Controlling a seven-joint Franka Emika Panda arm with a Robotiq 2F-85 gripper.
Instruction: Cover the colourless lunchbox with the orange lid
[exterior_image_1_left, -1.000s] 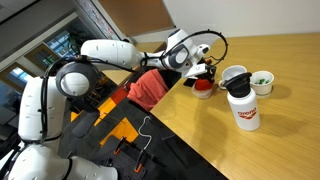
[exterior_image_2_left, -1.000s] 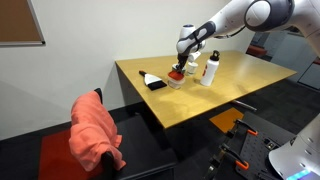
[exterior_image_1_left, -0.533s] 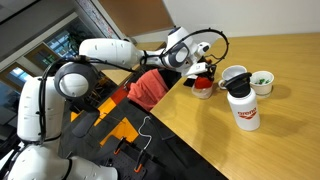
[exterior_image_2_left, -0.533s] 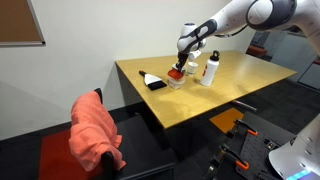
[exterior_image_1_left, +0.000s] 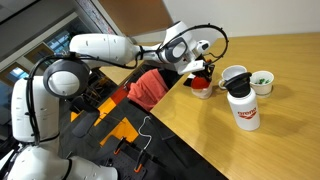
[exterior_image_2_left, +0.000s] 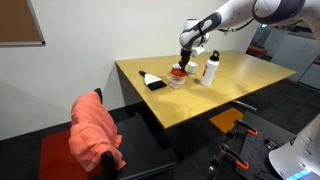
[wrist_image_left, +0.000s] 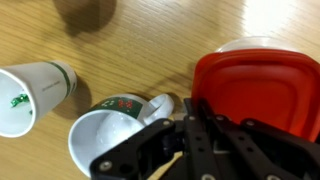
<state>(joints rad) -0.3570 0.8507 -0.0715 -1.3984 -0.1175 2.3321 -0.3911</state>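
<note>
Beside the white cup (exterior_image_1_left: 233, 78), orange lid (wrist_image_left: 255, 95)

light: bright, even | wrist view: blurred (close foreground) | shadows: soft

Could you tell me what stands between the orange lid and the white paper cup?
A white cup stands between the orange lid and white paper cup, shown in an exterior view.

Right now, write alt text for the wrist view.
A flat orange-red plastic lid with rounded corners fills the right side, against a light wooden table. The dark gripper reaches in from the bottom edge beside it; a white cup and a small white paper cup sit left.
</note>
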